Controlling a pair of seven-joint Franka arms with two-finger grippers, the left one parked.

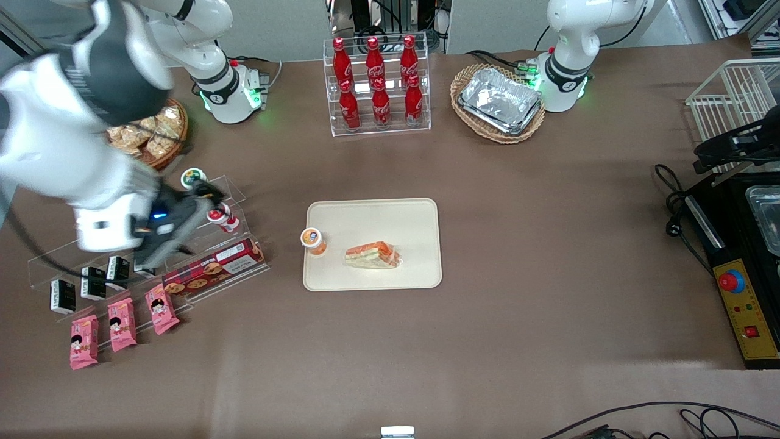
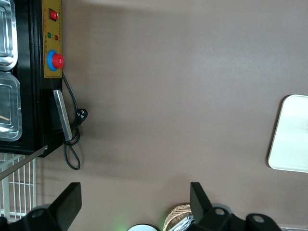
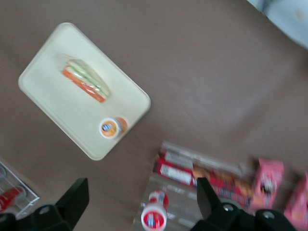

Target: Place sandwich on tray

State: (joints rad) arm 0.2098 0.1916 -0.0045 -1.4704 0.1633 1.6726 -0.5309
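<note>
Sandwich (image 1: 373, 255) lies on tray (image 1: 372, 210), long axis along the tray's length. Gripper (image 3: 139, 204) open and empty, above the snack shelf (image 1: 234, 194) toward the working arm's end.

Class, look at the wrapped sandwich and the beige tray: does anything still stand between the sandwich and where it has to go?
Nothing visible does. The sandwich already lies on the tray, beside a small orange cup at the tray's edge. The gripper is off over the clear snack shelf, jaws open and empty.
</note>
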